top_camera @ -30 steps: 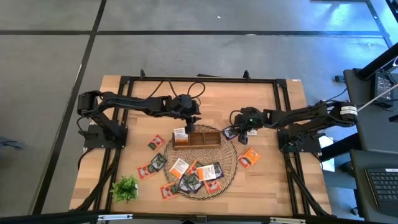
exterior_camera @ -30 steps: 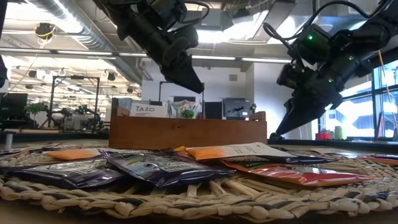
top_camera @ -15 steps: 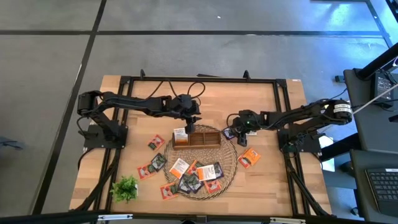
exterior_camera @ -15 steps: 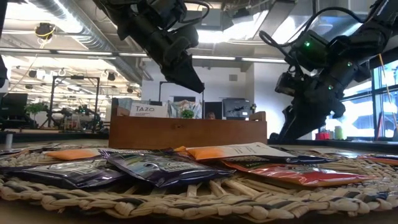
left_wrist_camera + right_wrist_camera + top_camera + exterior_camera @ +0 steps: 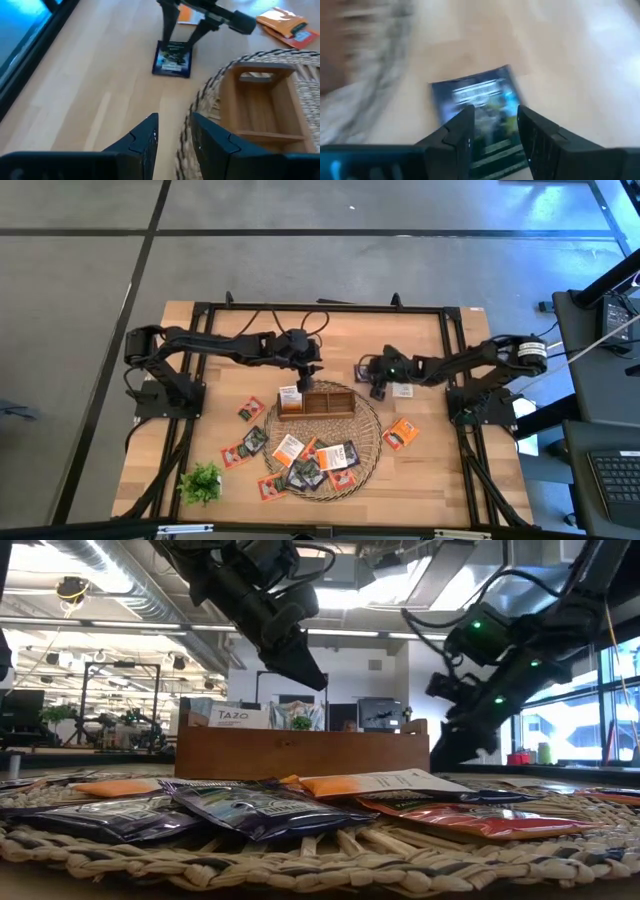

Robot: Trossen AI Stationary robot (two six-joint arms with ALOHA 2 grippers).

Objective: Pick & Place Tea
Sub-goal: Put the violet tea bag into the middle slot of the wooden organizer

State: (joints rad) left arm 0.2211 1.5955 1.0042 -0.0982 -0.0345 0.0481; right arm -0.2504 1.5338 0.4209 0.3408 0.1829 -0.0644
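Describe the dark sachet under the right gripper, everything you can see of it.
The dark sachet is a small flat square packet, dark blue to black with a pale printed label and a glossy, foil-like look. It lies flat on the bare wooden table, just off the wicker mat and beside the tray. The right gripper, fingers open, stands astride it. Whether they touch it is unclear.

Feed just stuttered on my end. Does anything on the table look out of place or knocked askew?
One dark sachet lies on bare wood beside the wicker mat, apart from the pile; the right gripper, jaws open, hangs over it. The wooden tray sits square. The left gripper waits over the tray's back edge. Nothing spilled.
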